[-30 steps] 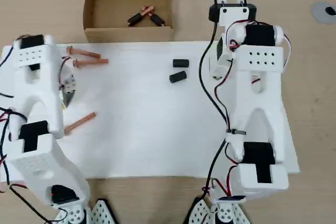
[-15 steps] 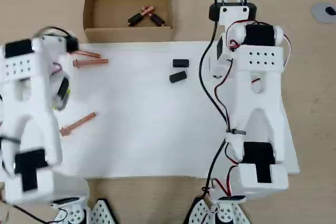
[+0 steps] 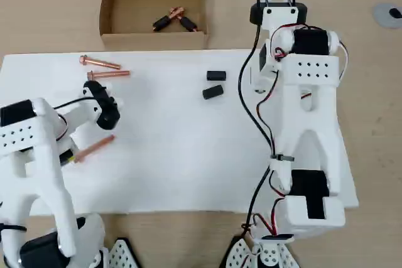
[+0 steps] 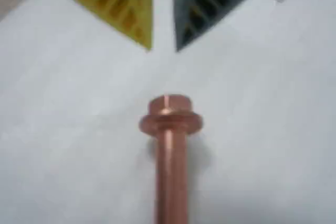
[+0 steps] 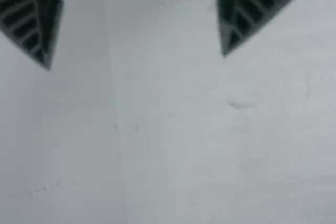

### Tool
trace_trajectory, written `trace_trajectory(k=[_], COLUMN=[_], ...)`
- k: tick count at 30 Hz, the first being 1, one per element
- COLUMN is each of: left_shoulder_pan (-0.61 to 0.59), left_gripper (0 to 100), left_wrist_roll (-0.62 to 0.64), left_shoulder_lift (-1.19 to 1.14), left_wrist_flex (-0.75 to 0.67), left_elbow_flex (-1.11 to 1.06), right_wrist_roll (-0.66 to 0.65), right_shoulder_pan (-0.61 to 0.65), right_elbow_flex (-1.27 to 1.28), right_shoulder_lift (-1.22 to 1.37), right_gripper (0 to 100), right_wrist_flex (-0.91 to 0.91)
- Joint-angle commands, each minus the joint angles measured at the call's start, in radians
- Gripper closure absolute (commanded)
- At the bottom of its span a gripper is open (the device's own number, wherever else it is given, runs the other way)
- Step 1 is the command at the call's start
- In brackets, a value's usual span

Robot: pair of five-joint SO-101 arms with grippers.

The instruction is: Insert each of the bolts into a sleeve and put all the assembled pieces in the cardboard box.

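White sheet (image 3: 176, 155) covers most of the wooden table (image 3: 50, 17), and both arms stand over it. The left pincer (image 4: 164, 50) points down at the sheet with its tips separated by only a narrow gap, and it holds nothing. Just in front of these tips, not touching them, one copper bolt (image 4: 170, 145) lies flat with its head toward the pincer and its shaft going away from it. Farther from the left pincer, toward the cardboard box (image 3: 107, 10), two more bolts (image 3: 99, 62) (image 3: 108, 75) lie next to each other on the sheet.

The right pincer (image 5: 137, 59) is opened wide and it is empty; between its fingers there is bare sheet. Two black sleeves (image 3: 216, 75) (image 3: 213, 92) lie near the right arm (image 3: 308, 123), on the side which faces the left pincer, one close to the other but apart.

The cardboard box stands at the far edge of the sheet, well apart from both pincers. Inside it there are two assembled pieces (image 3: 168, 20) (image 3: 188, 23), which lie close together on its floor.
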State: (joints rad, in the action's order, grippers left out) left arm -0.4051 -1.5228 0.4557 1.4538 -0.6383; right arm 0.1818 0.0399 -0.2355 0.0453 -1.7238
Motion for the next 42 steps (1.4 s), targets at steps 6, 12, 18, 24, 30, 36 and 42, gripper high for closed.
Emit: trace_trajectory(k=[6, 12, 18, 24, 30, 36, 42], left_shoulder_pan=[-0.005, -0.006, -0.005, -0.005, -0.002, 0.074, 0.109], left_gripper=[95, 81, 76, 76, 76, 77, 86], left_wrist_roll=[0.031, 0.040, 0.040, 0.041, 0.041, 0.041, 0.041], left_shoulder_lift=[0.033, 0.028, 0.030, 0.024, 0.024, 0.024, 0.024], left_wrist_flex=[-0.166, -0.169, -0.173, -0.273, -0.330, -0.330, -0.339], left_elbow_flex=[-0.124, -0.126, -0.126, -0.172, -0.193, -0.193, -0.193], right_wrist_roll=[-0.005, -0.003, -0.003, -0.003, -0.003, -0.003, -0.005], right_shoulder_pan=[0.015, 0.015, 0.015, 0.016, 0.016, 0.016, 0.012], right_elbow_flex=[0.001, 0.001, 0.001, 0.001, 0.001, 0.001, 0.001], right_shoulder_lift=[-0.053, -0.053, -0.053, -0.053, -0.053, -0.054, -0.059], right_gripper=[74.9, 74.9, 74.9, 74.9, 74.9, 74.9, 74.9], right_wrist_flex=[0.011, 0.011, 0.009, 0.008, 0.008, 0.008, 0.006])
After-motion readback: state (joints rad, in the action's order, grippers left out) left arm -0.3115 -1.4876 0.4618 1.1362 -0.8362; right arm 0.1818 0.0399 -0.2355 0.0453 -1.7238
